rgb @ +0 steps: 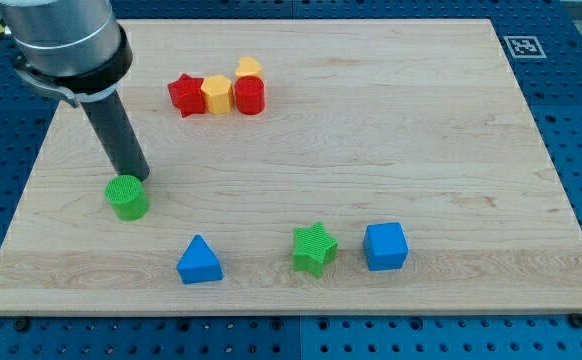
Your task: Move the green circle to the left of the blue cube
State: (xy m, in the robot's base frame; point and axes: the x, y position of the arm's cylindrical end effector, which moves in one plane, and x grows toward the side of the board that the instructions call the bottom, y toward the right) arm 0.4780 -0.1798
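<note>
Nearest me, along the lower edge of the desk point(451, 120), I see a blue triangle point(200, 261), a green star point(314, 247) and the blue cube point(385, 246). The green circle point(127, 197) sits at the frame's left, well apart from the cube. My tip point(137, 177) touches its upper right edge; there is no hand, so it holds nothing. Farthest, a red star point(185, 95), yellow block point(216, 95), red block point(249, 96) and another yellow block point(248, 67) cluster together.

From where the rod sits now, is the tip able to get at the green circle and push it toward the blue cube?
Probably yes. My tip is right at the green circle, on its top-right edge. But the green star sits just left of the blue cube, and the blue triangle lies near the path.
</note>
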